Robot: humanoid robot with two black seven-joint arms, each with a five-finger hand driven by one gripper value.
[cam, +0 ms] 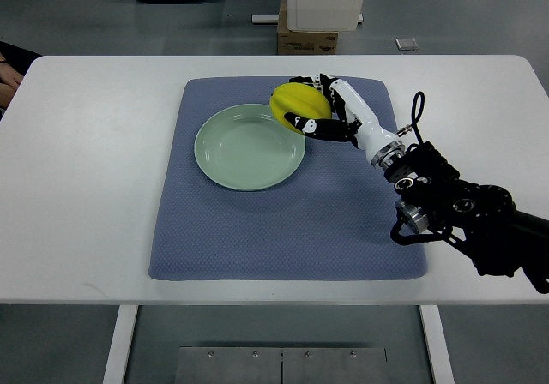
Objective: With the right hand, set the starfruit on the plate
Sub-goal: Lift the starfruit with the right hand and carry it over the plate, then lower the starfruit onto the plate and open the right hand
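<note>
- The right hand comes in from the right edge of the frame and reaches to upper centre, its fingers wrapped around the yellow starfruit: dark fingertips show along the fruit's lower side and more digits behind its right flank.
- The starfruit sits just above and right of the pale green plate, overlapping the plate's upper-right rim in the picture. I cannot tell whether it is lifted clear of the rim or touching it.
- The plate lies on the blue-grey mat in the middle of the white table, and nothing is in it yet, so the placing is not done.
- The left hand is nowhere in the frame.
- Risk, as I judge it: released here, the fruit would come down on the rim rather than in the bowl, and could tip outward onto the mat or nudge the plate towards the left.
- The ridged, rounded fruit looks likely to roll once let go; a release from high up or with the hand tilted could send it across the plate and over the far edge.
- The fingers under the fruit could catch the rim on the way in and drag or lift the light plate.
- Carrying further left over the plate's centre before lowering would seem the safer course.
</note>
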